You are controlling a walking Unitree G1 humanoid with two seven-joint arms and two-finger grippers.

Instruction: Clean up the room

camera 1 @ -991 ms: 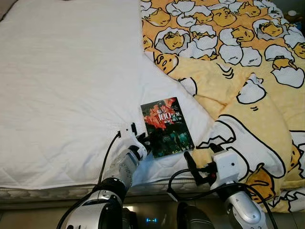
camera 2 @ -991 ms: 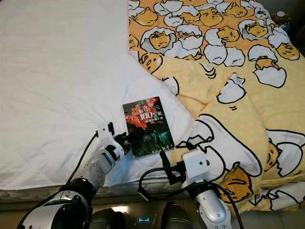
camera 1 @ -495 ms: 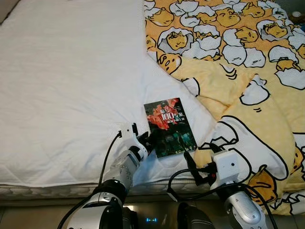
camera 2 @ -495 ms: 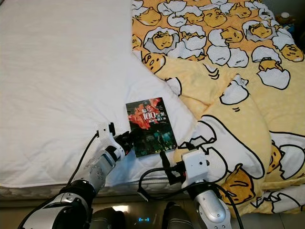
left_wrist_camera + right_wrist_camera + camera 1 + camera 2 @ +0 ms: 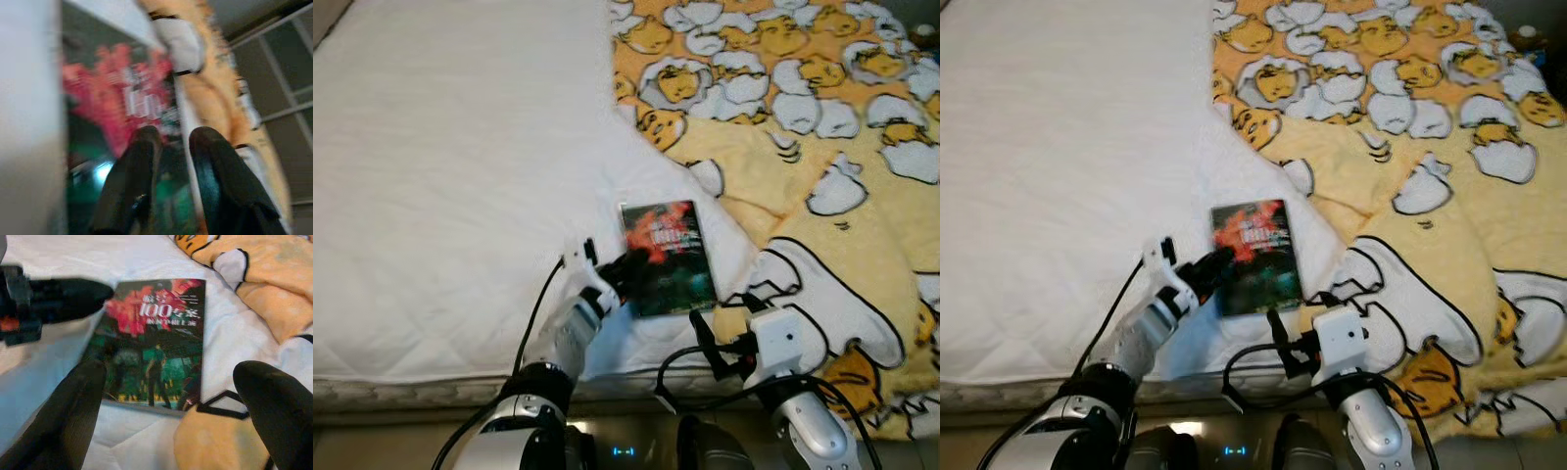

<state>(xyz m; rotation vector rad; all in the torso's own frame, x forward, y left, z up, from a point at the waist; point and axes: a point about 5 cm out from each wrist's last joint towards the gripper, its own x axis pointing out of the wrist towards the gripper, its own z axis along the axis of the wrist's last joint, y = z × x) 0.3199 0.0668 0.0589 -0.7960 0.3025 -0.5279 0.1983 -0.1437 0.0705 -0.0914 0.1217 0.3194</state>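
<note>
1. Book flat on white bed, beside yellow blanket.
2. Left gripper at book's left edge, jaws narrowly parted over cover.
3. Right gripper just short of book's near edge, jaws spread wide.

Arms: you see silver segmented housings, black joints.
Left gripper: long black fingers.
Right gripper: white wrist block, black cables.
</note>
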